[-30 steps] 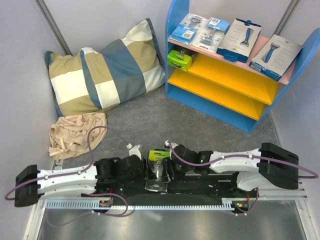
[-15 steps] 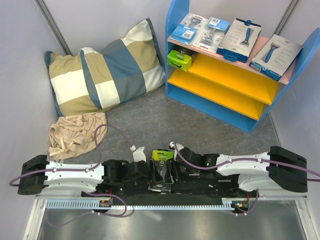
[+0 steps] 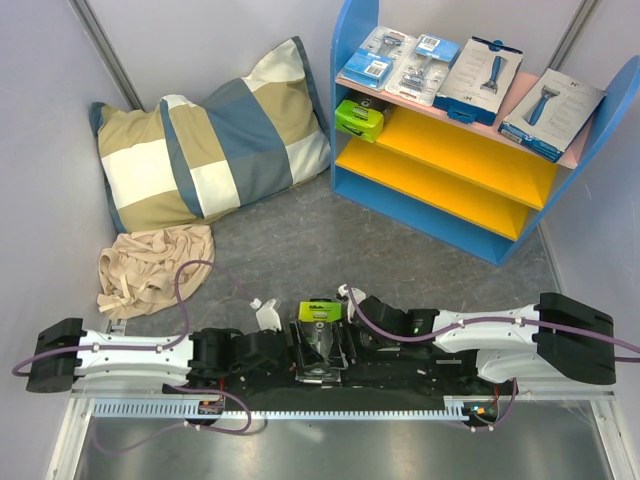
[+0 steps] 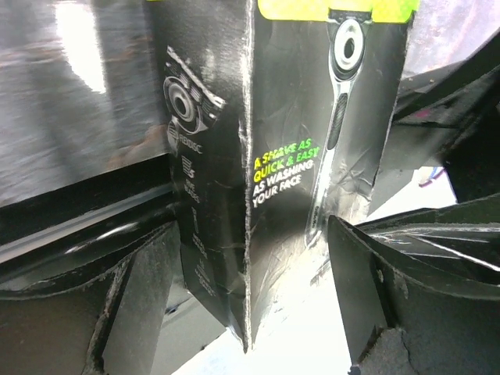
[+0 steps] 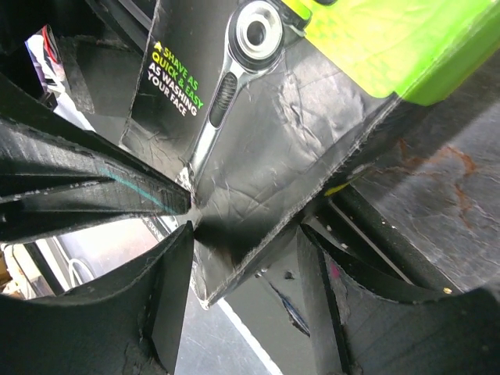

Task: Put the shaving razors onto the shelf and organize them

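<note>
A black-and-lime razor box (image 3: 318,338) stands on end at the near centre, between both grippers. My right gripper (image 3: 345,335) is part open; in the right wrist view its fingers (image 5: 168,273) straddle the box (image 5: 273,148) near its lower corner. My left gripper (image 3: 290,345) is open, and its fingers (image 4: 367,281) straddle the same box (image 4: 289,156) with gaps on both sides. The shelf (image 3: 352,60) stands at the back right. Its pink top holds two blister packs (image 3: 375,55) (image 3: 425,65) and two white boxes (image 3: 485,78) (image 3: 550,112). Another lime box (image 3: 360,118) lies on the upper yellow board.
A checked pillow (image 3: 215,150) leans in the back left corner, with a crumpled beige cloth (image 3: 150,270) in front of it. A slotted rail (image 3: 300,408) runs along the near edge under the arms. Grey walls close in on the left and the back.
The left arm swung right toward the box, then drew back a little to the left. The right arm's base link shifted right early on. The box stayed almost in place.
</note>
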